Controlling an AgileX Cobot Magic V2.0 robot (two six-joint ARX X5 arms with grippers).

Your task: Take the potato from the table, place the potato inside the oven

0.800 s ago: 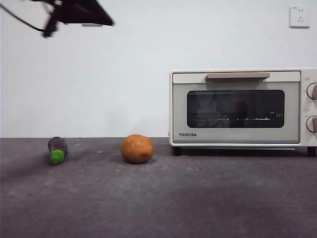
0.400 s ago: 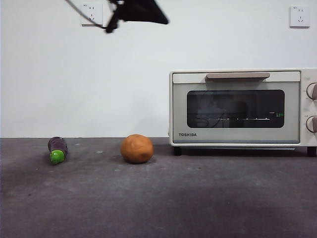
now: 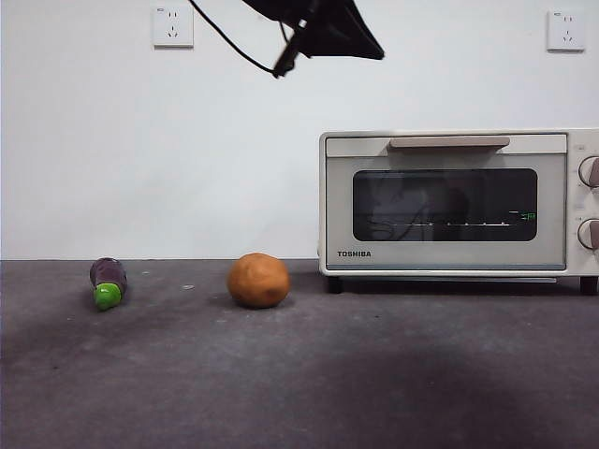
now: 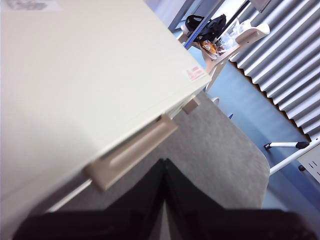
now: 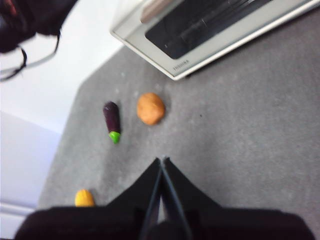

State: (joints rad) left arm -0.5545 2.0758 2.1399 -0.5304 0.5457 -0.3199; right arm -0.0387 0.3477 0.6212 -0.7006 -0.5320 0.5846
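The orange-brown potato [image 3: 259, 280] [image 5: 151, 108] lies on the dark grey table [image 3: 393, 374], left of the cream TOSHIBA oven [image 3: 449, 201] [image 5: 210, 30]. The oven's door stands closed. My left gripper [image 3: 370, 51] [image 4: 164, 162] hangs high, up and to the left of the oven's top front edge; its jaws are shut and empty. In the left wrist view they point toward the beige handle [image 4: 132, 152] [image 3: 449, 143]. High over the near table, my right gripper [image 5: 161, 161] is shut and holds nothing.
A small purple eggplant [image 3: 108, 281] [image 5: 112, 120] with a green cap lies left of the potato. A small orange object [image 5: 84, 198] sits farther out on the table. Two wall sockets [image 3: 172, 25] [image 3: 566, 30] are behind.
The left arm has swept from the top left across to the right, ending above the oven's left side. Potato, eggplant and oven have not moved.
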